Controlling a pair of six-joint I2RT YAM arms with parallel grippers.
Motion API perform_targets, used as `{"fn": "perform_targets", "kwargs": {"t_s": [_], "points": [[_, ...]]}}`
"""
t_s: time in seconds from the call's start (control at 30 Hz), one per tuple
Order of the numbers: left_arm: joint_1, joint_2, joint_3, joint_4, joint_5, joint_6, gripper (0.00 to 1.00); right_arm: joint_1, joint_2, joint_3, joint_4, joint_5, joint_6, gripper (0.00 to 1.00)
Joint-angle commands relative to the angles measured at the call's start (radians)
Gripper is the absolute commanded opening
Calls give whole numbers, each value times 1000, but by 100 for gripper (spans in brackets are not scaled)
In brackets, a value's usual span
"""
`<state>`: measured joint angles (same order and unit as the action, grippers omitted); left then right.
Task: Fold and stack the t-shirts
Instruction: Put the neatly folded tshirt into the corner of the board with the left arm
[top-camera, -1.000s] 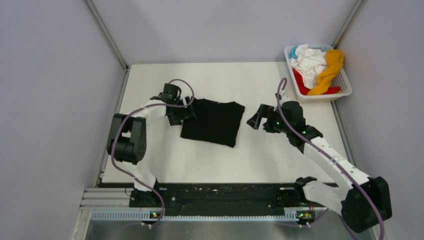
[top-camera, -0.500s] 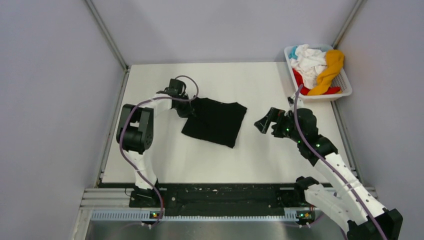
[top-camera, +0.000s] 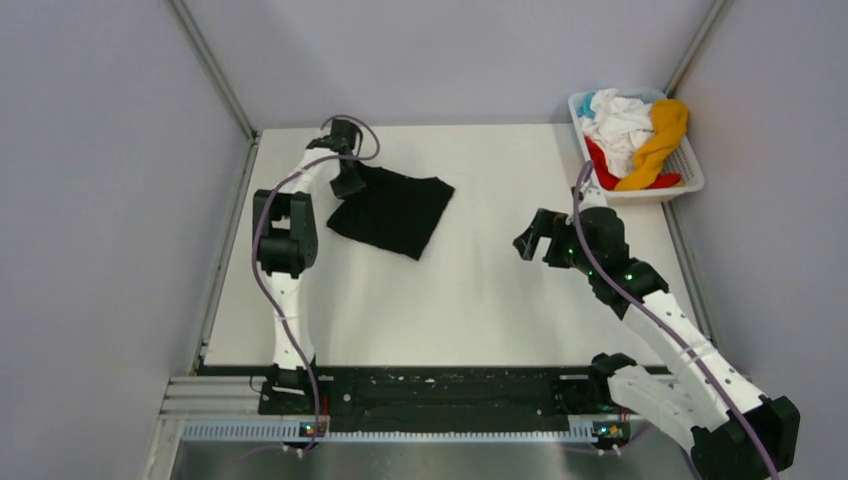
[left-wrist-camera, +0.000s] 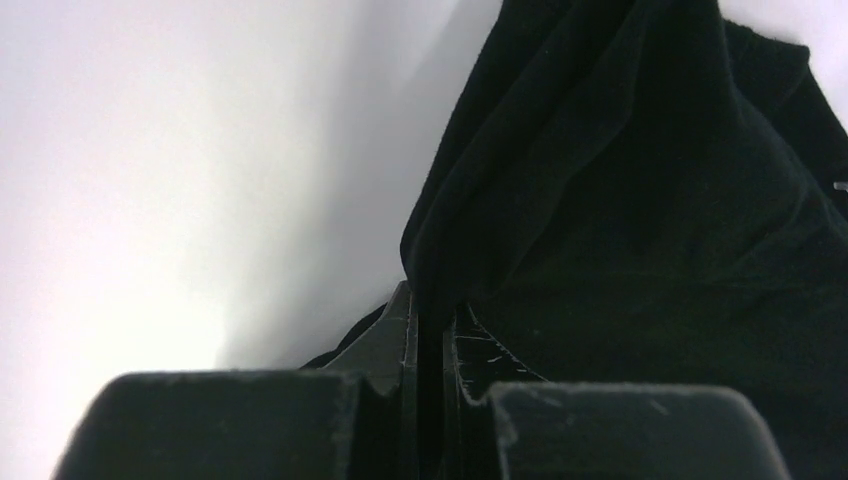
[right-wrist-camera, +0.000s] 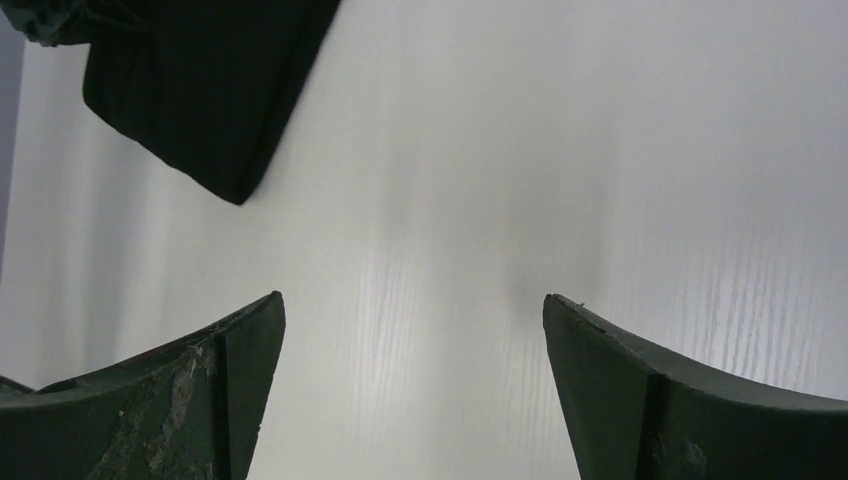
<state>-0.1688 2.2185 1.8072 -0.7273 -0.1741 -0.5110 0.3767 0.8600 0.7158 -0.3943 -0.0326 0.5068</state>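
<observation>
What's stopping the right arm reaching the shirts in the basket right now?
Likely nothing, so yes: the right gripper is open and empty, the basket sits nearby with nothing between, and the shirts pile above its rim. It faces away, so it must turn.

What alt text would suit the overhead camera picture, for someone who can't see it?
From above: the left gripper pinches the left edge of a black t-shirt on a white table; the right gripper hangs open over bare table. A white basket of crumpled coloured shirts sits at the far right.
</observation>
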Motion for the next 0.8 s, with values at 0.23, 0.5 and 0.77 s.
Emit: {"fn": "perform_targets", "kwargs": {"t_s": [0.23, 0.5, 0.77], "points": [[361, 233, 411, -1, -35, 135, 0, -7, 111, 74, 127, 106, -93, 99], [438, 316, 600, 88, -7, 229, 0, -11, 115, 31, 169, 156, -95, 99], [487, 298, 621, 117, -33, 162, 19, -17, 124, 37, 132, 192, -96, 99]]}}
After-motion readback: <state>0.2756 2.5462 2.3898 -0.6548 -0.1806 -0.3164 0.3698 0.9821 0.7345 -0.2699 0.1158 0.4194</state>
